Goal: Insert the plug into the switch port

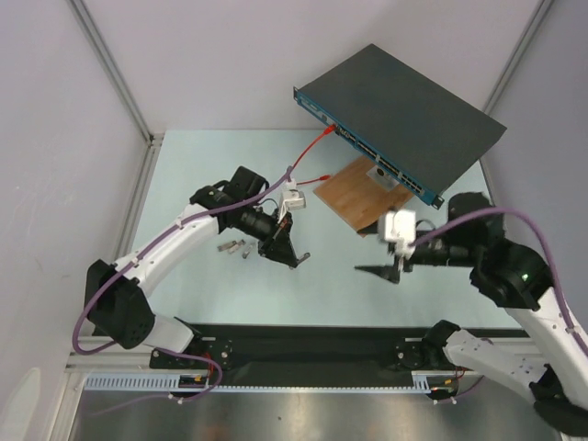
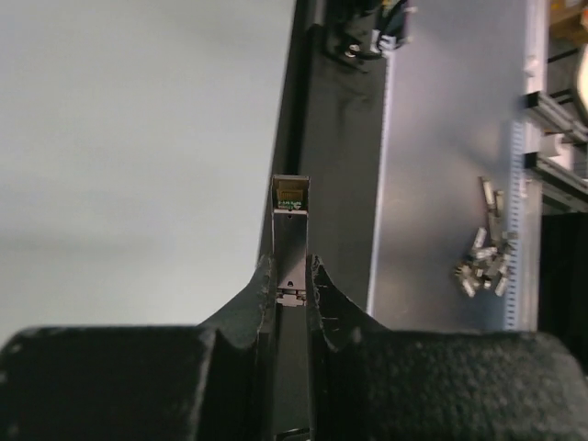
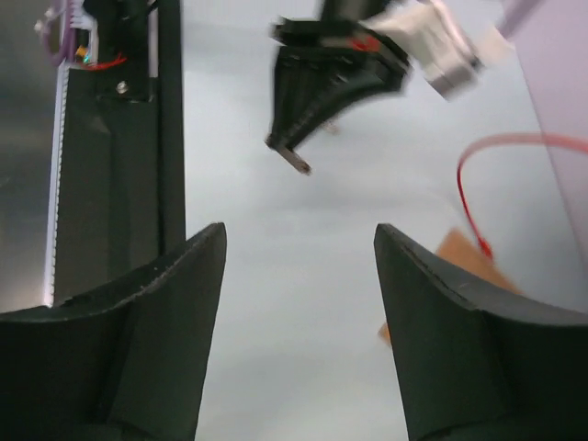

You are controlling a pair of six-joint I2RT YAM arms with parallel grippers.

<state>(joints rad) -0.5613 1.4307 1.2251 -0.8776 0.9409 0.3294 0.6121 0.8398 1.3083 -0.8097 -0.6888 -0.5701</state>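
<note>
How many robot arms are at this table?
2. The left arm reaches in on the left, left gripper shut on a plug; the right arm on the right, right gripper open. None hidden.

Pale green table point(image 1: 331, 294), grey walls point(image 1: 55, 110), apparently metal corner posts point(image 1: 110, 64).

Switch: flat dark grey metal switch point(image 1: 404, 110), its ports point(image 1: 381, 163) in a row along the front.
Plug: slim metal plug point(image 2: 292, 230), rear hidden inside the left claw point(image 2: 291, 268).
Cable: thin red cable point(image 3: 524, 138), blurred, cut off.
</note>
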